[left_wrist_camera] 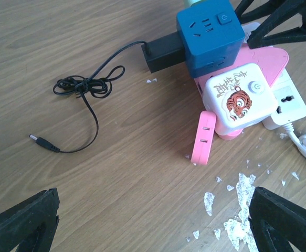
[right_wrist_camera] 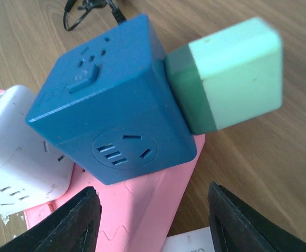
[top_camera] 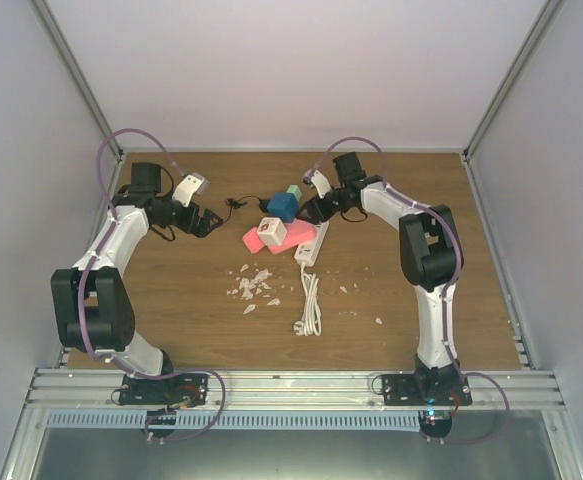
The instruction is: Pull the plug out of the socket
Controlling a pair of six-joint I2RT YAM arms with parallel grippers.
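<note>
The green plug (right_wrist_camera: 223,73), seated in the blue socket cube (right_wrist_camera: 111,105), lies beyond the spread right jaws.

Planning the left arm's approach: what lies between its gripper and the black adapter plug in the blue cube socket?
Left wrist view: between the open left gripper and black adapter plug, bare wooden table; the plug's thin black tangled cable lies alongside.

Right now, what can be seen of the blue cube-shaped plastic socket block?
The blue cube-shaped plastic socket block looks matte, with outlet holes on several faces and a square button on top. It sits on a flat pink plastic piece, close beside a white cube socket with a tiger picture. A black adapter with a thin cable is plugged into one side, a green plug into an adjacent side.
</note>
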